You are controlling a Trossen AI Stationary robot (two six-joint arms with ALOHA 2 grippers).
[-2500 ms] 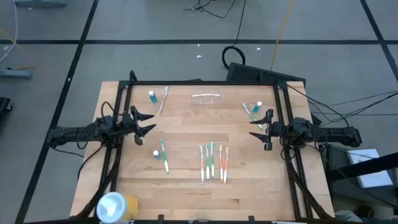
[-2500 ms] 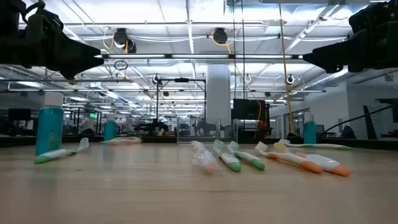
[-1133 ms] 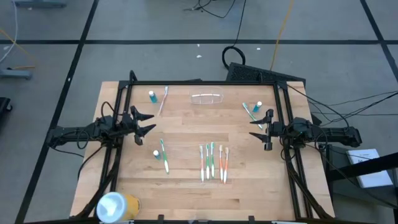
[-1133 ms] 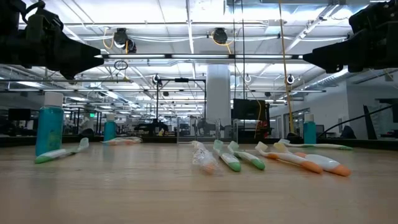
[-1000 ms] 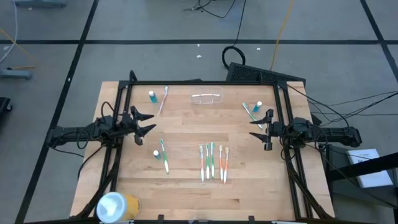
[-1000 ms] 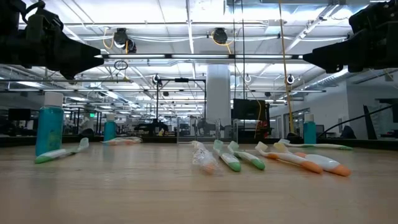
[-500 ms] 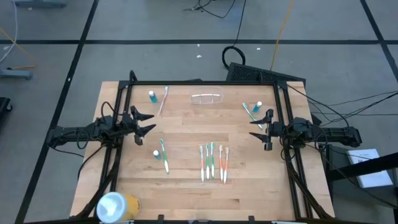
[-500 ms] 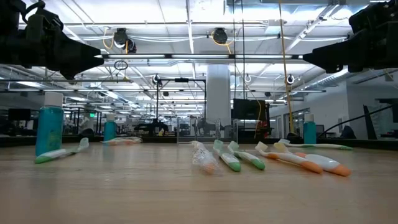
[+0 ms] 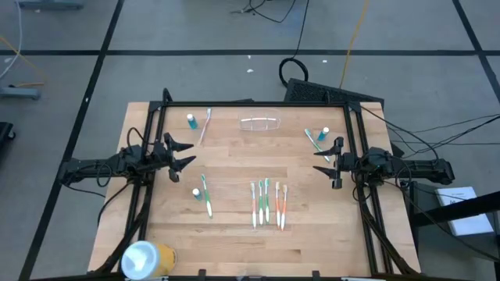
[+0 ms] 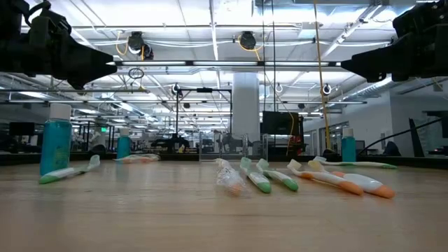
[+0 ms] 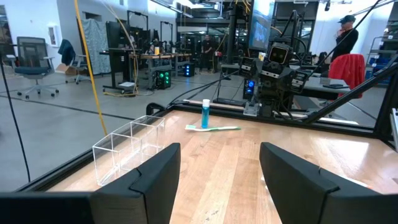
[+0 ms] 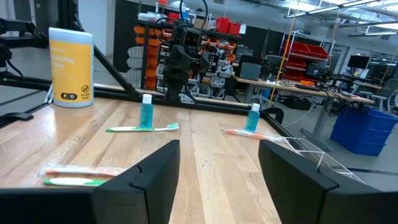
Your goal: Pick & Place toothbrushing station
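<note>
No change from the earlier frames: both arms hold station and every item lies where it lay.

We see the left gripper (image 9: 181, 154) raised over the table's (image 9: 234, 168) left edge and the right gripper (image 9: 328, 163) over its right edge, each with fingers spread wide and empty. The toothbrushing station (image 9: 260, 122), one clear holder, stands at the far edge of the table, roughly midway between the two grippers and beyond both, well apart from each. We count one station, three small blue bottles (image 9: 191, 120), and eight toothbrushes: five in a row (image 9: 268, 203) between the grippers on the near side, and one beside each bottle. One yellow cylinder (image 9: 147, 258) lies at the near left corner, nearer than the left gripper.
</note>
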